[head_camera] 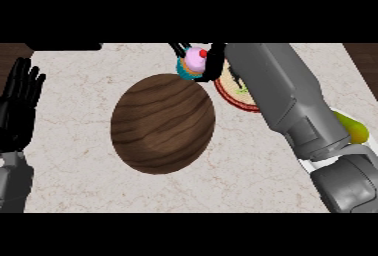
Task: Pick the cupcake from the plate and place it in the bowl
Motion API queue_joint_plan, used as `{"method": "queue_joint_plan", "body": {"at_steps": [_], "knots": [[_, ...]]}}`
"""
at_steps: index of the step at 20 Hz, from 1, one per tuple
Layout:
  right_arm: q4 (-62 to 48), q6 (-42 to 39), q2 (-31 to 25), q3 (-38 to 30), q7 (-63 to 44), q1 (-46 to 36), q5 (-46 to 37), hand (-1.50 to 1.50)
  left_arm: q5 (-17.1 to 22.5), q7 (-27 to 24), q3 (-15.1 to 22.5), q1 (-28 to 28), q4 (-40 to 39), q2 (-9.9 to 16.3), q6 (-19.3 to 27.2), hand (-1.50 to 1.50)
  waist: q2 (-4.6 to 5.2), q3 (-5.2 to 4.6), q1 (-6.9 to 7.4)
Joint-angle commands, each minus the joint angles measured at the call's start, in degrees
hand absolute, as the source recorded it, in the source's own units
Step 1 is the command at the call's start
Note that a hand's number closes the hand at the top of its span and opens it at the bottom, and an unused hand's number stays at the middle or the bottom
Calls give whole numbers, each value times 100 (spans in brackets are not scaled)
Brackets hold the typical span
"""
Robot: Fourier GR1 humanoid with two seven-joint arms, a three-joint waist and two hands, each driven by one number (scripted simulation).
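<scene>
While clasped in the black right hand [210, 62] just beyond the far rim of the brown wooden bowl [162, 125], pink-frosted cupcake [194, 62] needs carrying nearer, over bowl's centre, then lowering before letting go. Left hand [18, 107] resting open, well left of bowl.

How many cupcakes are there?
1. The cupcake is held in the right robot hand, at the far rim of the wooden bowl, left of the plate. The arm hides much of the plate, so another could be behind it.
</scene>
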State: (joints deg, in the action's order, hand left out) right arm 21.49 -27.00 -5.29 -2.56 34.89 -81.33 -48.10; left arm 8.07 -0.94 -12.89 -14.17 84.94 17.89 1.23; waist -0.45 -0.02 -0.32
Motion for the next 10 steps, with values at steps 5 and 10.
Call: {"method": "queue_joint_plan", "body": {"at_steps": [5,10], "knots": [[633,925,518,987,-549,1081,-160,150,20,144,82,64,307,-93,-3,0,39,2,147],[440,1167,526,1384,-1536,1342,769,-150,-102,45,201,-96,209,-184,41,0,74,-1,303]]}}
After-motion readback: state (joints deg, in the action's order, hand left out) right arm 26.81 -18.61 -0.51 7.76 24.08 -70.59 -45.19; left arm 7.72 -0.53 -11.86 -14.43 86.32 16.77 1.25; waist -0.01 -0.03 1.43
